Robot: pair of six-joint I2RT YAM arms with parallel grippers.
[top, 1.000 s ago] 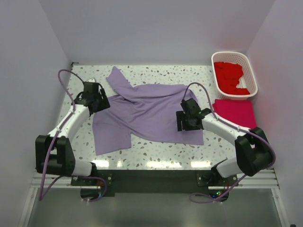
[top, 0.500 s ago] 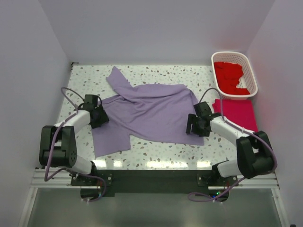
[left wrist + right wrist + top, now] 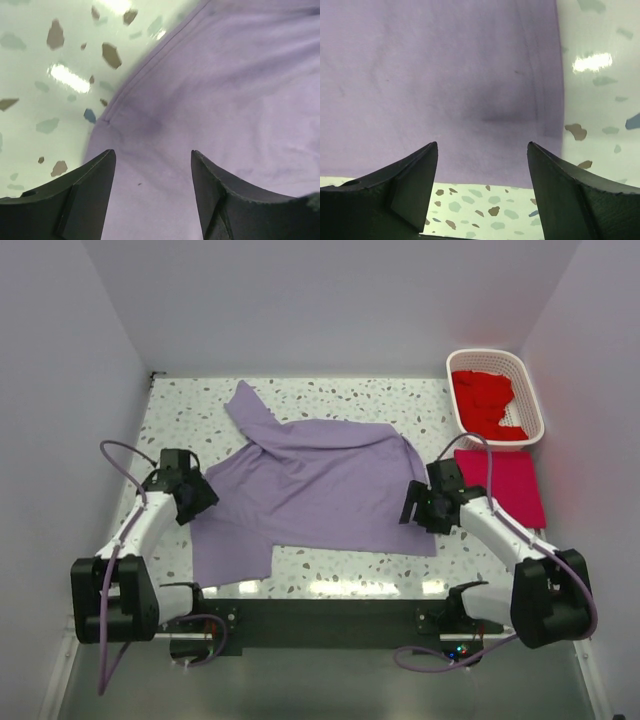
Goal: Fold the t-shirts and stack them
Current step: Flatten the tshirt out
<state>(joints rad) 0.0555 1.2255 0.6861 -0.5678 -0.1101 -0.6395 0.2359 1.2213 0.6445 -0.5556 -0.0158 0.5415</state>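
Both arms have swung outward since a second ago, and the pale lavender-purple soft fabric t-shirt [image 3: 320, 480] now lies flatter across the middle of the white speckled table [image 3: 340, 562]. The left gripper [image 3: 190, 498] hangs over the shirt's left hem, fingers apart on nothing, and the right gripper [image 3: 416, 508] is over its near right corner, likewise parted and empty. Just right of it lies the folded crimson-pink t-shirt [image 3: 512, 485], with the bright red t-shirts [image 3: 485, 400] heaped in the white plastic lattice basket [image 3: 536, 408] behind.

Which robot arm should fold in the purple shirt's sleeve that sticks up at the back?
Probably the left. The left end effector sits open at the lavender t-shirt's left edge, on the same side as that sleeve. The right end effector is at the opposite edge, farther away.
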